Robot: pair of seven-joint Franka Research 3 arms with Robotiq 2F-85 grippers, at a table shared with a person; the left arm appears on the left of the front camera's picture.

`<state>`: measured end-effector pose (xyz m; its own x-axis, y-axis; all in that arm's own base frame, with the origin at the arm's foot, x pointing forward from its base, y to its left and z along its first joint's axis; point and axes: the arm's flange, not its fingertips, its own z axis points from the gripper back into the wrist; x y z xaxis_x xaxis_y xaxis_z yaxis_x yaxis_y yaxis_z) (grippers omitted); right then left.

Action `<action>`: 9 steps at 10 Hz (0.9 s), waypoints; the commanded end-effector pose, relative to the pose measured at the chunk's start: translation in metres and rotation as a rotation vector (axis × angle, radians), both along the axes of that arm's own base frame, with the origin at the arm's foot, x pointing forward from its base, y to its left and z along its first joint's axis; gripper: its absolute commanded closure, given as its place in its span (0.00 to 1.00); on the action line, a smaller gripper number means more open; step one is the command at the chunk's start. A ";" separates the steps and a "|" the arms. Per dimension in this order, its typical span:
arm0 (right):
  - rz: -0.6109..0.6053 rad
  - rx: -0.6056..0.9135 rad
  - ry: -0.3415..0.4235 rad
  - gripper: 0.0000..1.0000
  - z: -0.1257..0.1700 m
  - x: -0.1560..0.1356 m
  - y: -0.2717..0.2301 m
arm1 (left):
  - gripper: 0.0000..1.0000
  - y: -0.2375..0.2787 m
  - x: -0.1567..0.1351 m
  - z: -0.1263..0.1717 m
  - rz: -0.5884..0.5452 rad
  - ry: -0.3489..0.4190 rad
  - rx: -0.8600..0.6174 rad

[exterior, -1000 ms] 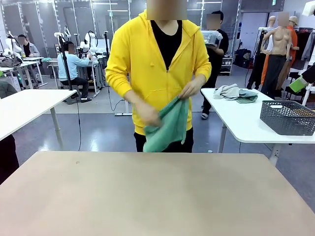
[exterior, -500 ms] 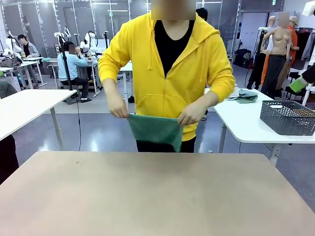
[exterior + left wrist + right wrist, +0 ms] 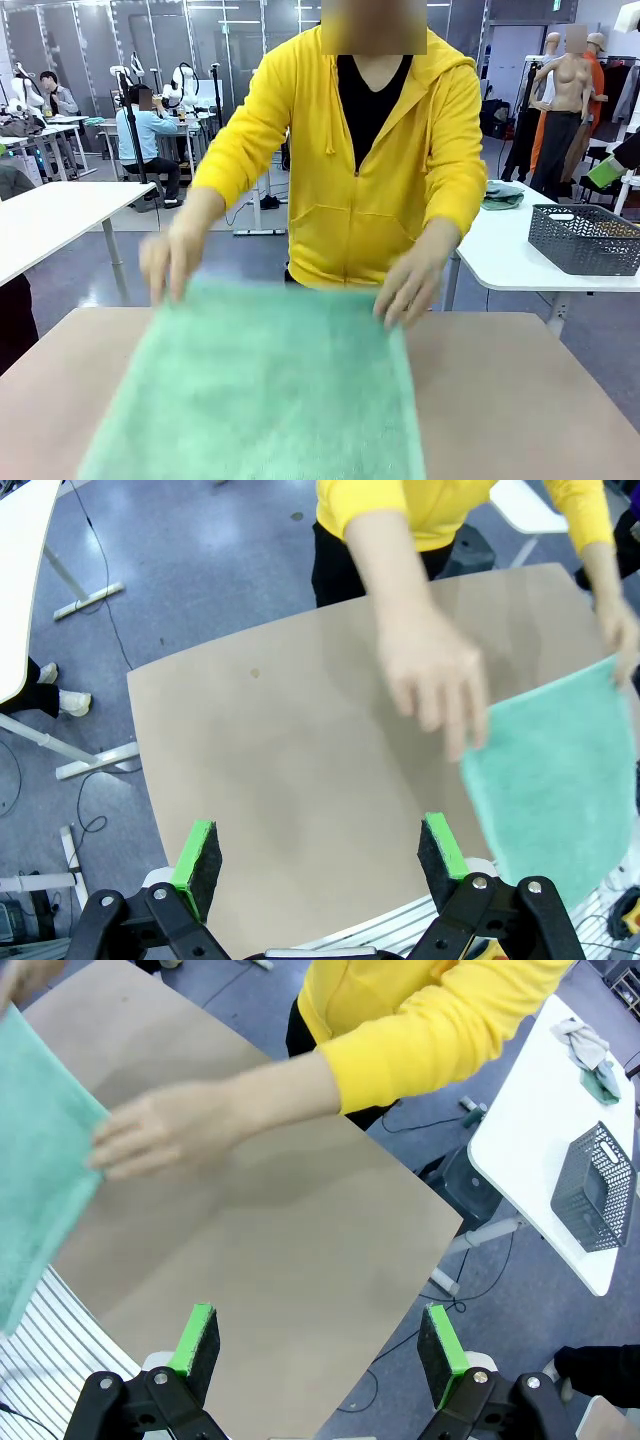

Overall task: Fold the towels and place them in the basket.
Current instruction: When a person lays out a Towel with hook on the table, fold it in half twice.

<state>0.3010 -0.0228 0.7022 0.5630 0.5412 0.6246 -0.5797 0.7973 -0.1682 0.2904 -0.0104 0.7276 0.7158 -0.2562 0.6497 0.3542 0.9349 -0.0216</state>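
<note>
Mint green towel (image 3: pixel 260 390) was stretched out over the tan table (image 3: pixel 520 400), one hand (image 3: pixel 168 262) and the other hand (image 3: pixel 412 288) of the person pinching its far corners, likely to lay it flat and square for folding. It was motion-blurred, so I couldn't tell whether it was fully down. The left gripper (image 3: pixel 318 850) hung above the near table edge, jaws wide apart and empty, with the towel off to one side. The right gripper (image 3: pixel 318 1338) was the same, wide and empty; both probably held back to give the person room. The basket (image 3: pixel 585 238) sat well apart on the white side table (image 3: pixel 480 255), near a crumpled cloth heap (image 3: pixel 500 196), so placing wasn't yet started.
</note>
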 end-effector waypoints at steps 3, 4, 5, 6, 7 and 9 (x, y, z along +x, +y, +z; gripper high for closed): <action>0.000 0.000 -0.002 0.00 0.001 0.000 0.000 | 0.00 -0.001 0.000 0.000 -0.007 -0.001 0.005; 0.000 0.000 -0.002 0.00 0.001 0.000 0.000 | 0.00 -0.001 0.000 0.000 -0.007 -0.001 0.005; 0.000 0.000 -0.002 0.00 0.001 0.000 0.000 | 0.00 -0.001 0.000 0.000 -0.007 -0.001 0.005; 0.000 0.000 -0.002 0.00 0.001 0.000 0.000 | 0.00 -0.001 0.000 0.000 -0.007 -0.001 0.005; 0.000 0.000 -0.002 0.00 0.001 0.000 0.000 | 0.00 -0.001 0.000 0.000 -0.007 -0.001 0.005; 0.000 0.000 -0.002 0.00 0.001 0.000 0.000 | 0.00 -0.001 0.000 0.000 -0.007 -0.001 0.005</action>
<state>0.3010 -0.0228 0.7022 0.5630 0.5412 0.6246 -0.5797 0.7973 -0.1682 0.2904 -0.0104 0.7276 0.7158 -0.2561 0.6497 0.3542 0.9349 -0.0216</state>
